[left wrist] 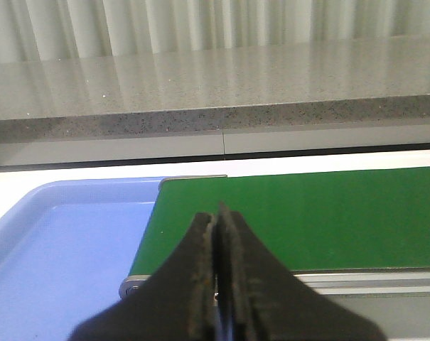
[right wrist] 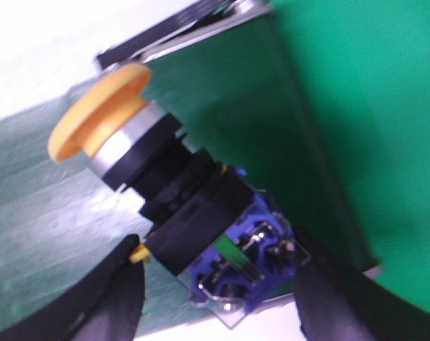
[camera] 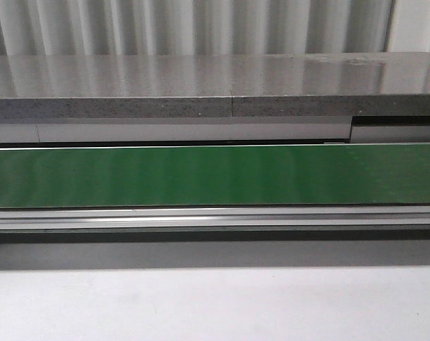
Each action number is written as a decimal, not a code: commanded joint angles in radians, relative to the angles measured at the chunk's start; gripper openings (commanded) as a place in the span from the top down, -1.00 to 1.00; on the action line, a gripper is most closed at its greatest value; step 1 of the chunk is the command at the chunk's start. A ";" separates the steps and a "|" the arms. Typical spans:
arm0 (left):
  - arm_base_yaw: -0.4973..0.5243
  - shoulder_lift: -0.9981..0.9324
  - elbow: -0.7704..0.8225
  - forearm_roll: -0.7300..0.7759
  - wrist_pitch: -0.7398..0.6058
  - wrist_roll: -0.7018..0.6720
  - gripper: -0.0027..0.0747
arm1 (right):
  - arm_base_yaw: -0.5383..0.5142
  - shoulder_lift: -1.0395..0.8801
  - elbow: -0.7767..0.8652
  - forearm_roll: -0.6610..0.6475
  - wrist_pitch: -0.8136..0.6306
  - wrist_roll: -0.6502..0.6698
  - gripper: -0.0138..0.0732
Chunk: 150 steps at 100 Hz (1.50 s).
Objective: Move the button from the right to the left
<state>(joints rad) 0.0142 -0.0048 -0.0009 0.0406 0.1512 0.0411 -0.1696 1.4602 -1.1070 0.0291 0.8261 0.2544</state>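
Note:
The button [right wrist: 165, 192] has a yellow-orange mushroom head, a black body and a blue and clear contact block. It shows only in the right wrist view, lying slantwise between the fingers of my right gripper [right wrist: 216, 257]. Both fingers touch it, one at the black body, one at the blue block, and it sits just over the end of the green belt [right wrist: 328, 92]. My left gripper [left wrist: 218, 213] is shut and empty, over the near edge of the belt's [left wrist: 307, 213] left end. Neither gripper nor the button shows in the front view.
A blue tray [left wrist: 65, 249] lies just past the belt's left end. The green belt [camera: 215, 176] runs across the front view with a metal rail [camera: 215, 217] in front and a grey stone shelf [camera: 215, 89] behind. A white table [camera: 215, 305] lies nearest.

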 commanded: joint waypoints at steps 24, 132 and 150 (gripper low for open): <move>-0.010 -0.036 0.023 -0.002 -0.083 -0.003 0.98 | 0.079 -0.016 0.054 0.002 -0.094 0.024 0.42; -0.010 -0.036 0.023 -0.002 -0.083 -0.003 0.98 | 0.190 -0.224 0.076 0.014 -0.062 -0.467 0.22; -0.010 -0.036 0.023 -0.002 -0.083 -0.003 0.98 | 0.190 -0.371 0.162 0.014 -0.077 -0.467 0.83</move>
<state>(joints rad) 0.0142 -0.0048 -0.0009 0.0406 0.1512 0.0411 0.0199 1.1767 -0.9545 0.0406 0.7890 -0.1997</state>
